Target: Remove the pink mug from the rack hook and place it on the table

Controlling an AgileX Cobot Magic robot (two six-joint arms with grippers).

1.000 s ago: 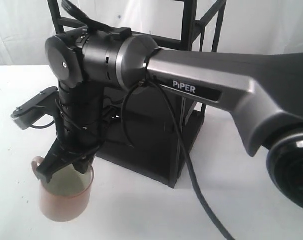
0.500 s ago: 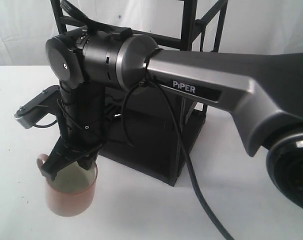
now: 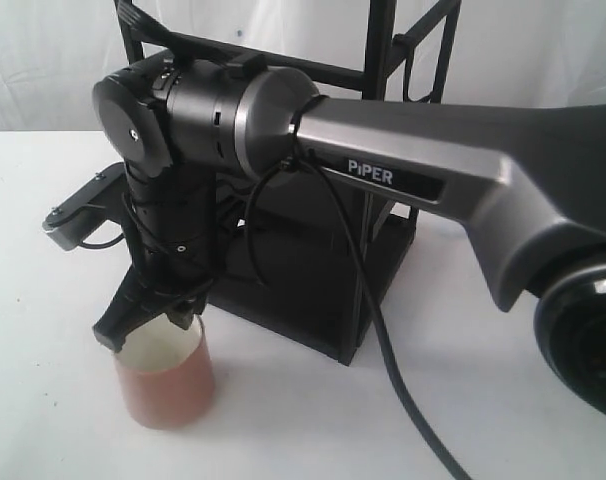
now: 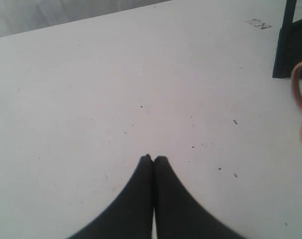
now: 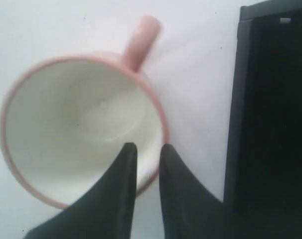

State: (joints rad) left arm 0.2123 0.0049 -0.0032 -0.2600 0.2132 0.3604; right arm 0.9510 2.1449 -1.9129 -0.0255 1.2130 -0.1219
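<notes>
White counter (image 3: 503, 400) fills most of the scene, with a pale wall behind it. On it stands the black metal rack (image 3: 313, 290), and the pink mug (image 3: 168, 385) is off the rack, upright and low at the counter just beside the rack's base, on the left in the exterior view. I cannot tell whether its bottom already touches the surface. The grey arm (image 3: 433, 160) marked PIPER reaches across from the right and points its right end effector (image 5: 147, 148) straight down at the mug. The two black fingers (image 5: 116, 189) are nearly together and stand loose around the rim wall, one inside the cream-white cup and one outside. The handle (image 5: 141, 42) sticks out on the far side from these fingers. The left end effector (image 4: 153, 158) has its fingers pressed together with nothing between them, above bare counter; the mug's handle and one black foot of the rack show at the edge of its view.
</notes>
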